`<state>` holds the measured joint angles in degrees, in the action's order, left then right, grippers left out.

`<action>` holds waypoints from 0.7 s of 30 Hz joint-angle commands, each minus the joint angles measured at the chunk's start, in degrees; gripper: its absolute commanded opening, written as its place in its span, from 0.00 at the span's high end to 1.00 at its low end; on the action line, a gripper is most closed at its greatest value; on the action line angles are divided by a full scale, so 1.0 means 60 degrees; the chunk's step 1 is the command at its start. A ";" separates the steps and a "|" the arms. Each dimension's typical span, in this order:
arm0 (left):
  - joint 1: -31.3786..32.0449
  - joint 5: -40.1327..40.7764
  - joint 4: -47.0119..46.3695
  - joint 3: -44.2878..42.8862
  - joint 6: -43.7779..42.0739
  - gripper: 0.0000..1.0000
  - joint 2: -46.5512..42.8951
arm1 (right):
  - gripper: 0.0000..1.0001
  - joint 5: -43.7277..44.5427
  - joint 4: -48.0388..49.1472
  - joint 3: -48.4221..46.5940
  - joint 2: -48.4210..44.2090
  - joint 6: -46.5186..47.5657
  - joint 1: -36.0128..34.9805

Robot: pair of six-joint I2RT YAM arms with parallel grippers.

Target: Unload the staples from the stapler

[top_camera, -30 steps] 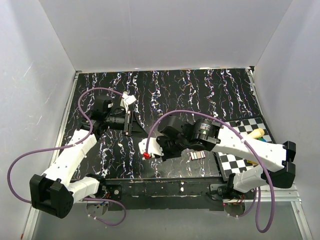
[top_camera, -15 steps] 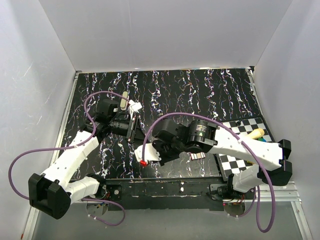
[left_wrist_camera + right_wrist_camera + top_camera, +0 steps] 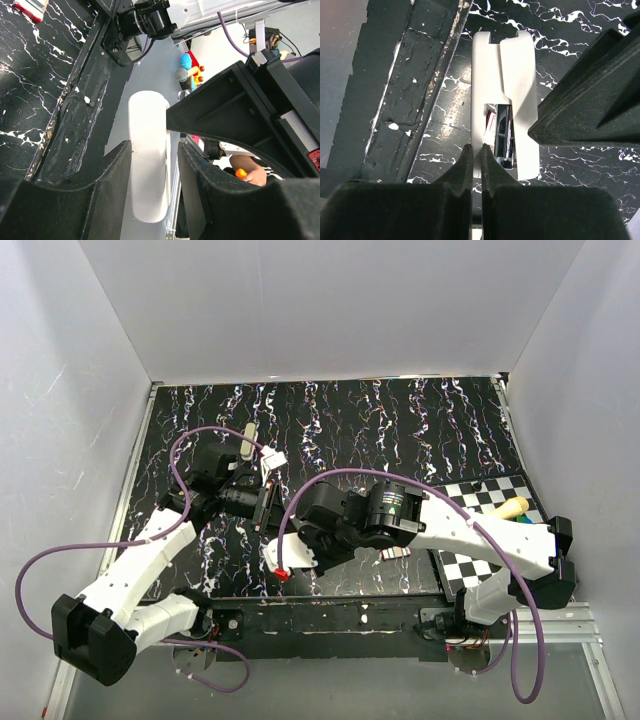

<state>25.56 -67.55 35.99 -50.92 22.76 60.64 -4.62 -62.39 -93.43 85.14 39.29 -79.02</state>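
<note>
The white stapler is held above the black marbled table, red end nearest the front edge. Its metal staple channel shows through a slot in the body. My right gripper is shut on the thin left edge of the stapler. My left gripper hangs over the table, closed on a white rounded piece that is clear of the surface. A small silver striped strip, seemingly staples, lies in front of the right arm.
A checkered board at the right front carries a wooden-handled tool. White walls close in the table on three sides. Purple cables loop over both arms. A dark bulk fills the right of the right wrist view.
My right gripper has moved only slightly. My left gripper has shifted toward the front edge, with the white piece still in it.
</note>
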 commanded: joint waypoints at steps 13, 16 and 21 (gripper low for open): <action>0.0325 -0.0387 0.0067 0.0239 -0.0059 0.62 -0.0161 | 0.99 0.0448 -0.0046 -0.0806 0.0179 0.0571 -0.0364; 0.0339 -0.0417 0.0066 0.0239 -0.0059 0.65 -0.0175 | 0.99 0.0477 -0.0046 -0.0718 0.0165 0.0586 -0.0394; 0.0354 -0.0548 0.0052 0.0180 -0.0059 0.78 -0.0132 | 0.99 0.0668 0.0188 -0.0279 0.0048 0.0586 -0.0438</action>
<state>27.24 -68.40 36.01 -49.15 22.72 60.27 -1.85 -63.29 -95.57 86.48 40.77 -81.14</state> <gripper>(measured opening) 0.338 0.056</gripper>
